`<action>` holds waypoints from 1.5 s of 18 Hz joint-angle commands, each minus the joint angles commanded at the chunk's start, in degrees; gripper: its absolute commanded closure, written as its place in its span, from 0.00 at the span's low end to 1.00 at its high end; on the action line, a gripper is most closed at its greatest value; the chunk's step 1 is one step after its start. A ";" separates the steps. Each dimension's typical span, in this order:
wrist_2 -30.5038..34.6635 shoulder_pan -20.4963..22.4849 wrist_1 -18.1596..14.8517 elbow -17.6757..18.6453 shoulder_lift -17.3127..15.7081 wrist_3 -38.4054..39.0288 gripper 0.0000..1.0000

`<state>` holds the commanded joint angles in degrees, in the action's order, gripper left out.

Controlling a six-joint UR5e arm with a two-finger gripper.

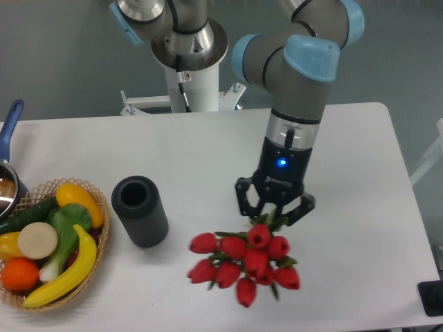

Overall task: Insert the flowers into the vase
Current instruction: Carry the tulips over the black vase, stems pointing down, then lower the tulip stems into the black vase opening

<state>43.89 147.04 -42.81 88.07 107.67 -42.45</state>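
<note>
A white table (208, 152) stands before a grey-green wall, with the arm's white pedestal (194, 83) at its far edge.

The flowers (243, 265) hang from the gripper (273, 213) over the table at about five o'clock from centre, heads towards the camera. In my judgement the bunch is light and soft. The stems should flex and the heads swing when the arm moves, and a hard squeeze would crush the stems. The bundled stems just behind the heads look the proper place to take hold, and that is where the black fingers close on them (little stem shows beyond the grip). The fingers appear closed around the green stems, which pass between them, so the hold is on the stems and not the buds.

In appearance, the bunch has about nine plump red buds fanned out loosely, with green leaves and stem tips between them.

The vase (140, 210) stands upright at nine o'clock from the bunch, well apart from it. It is a dark grey cylinder with a ribbed side and an open round mouth.

Further out at nine o'clock, a wicker basket (97, 259) of vegetables and fruit sits just beside the vase. A blue-handled pot (8, 149) sits at the left edge, partly out of view.
</note>
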 joint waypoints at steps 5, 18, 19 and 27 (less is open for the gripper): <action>-11.00 0.26 3.87 4.21 -1.32 -0.79 0.99; -26.57 -0.35 4.58 14.76 -10.02 -3.77 0.95; -27.71 -0.79 4.58 15.29 -10.02 -4.39 0.95; -32.82 -1.32 4.58 21.70 -10.55 -9.31 0.93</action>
<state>11.08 145.72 -38.23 109.77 97.12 -51.76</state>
